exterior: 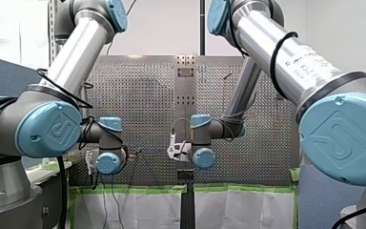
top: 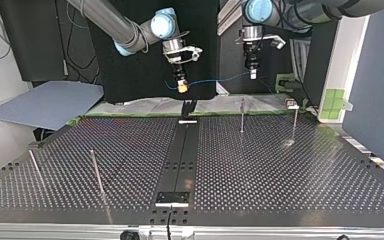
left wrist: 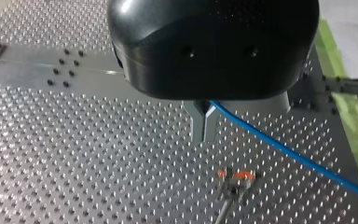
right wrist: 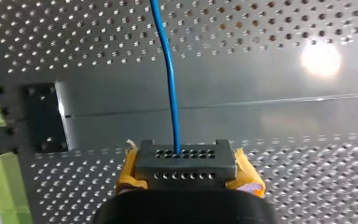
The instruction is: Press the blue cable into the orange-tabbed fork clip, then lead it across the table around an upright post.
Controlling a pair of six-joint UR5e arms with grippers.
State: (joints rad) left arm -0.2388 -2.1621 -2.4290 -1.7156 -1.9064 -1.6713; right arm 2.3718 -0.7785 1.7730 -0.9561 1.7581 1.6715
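Perforated worktop (top: pixel 280 165) carries four upright posts (top: pixel 242 116). Left jaws and right jaws are each closed on the blue cable (right wrist: pixel 169 79), which hangs between them above the worktop. The clip (left wrist: pixel 235 176) sits just ahead of left jaws. Arm lettering is illegible.

The front view looks from behind the robot's shoulders toward the perforated surface (exterior: pixel 138 95). The top view faces back from the far edge, looking down. Both wrist views hang close above the surface, sharing the blue cable (left wrist: pixel 279 146).
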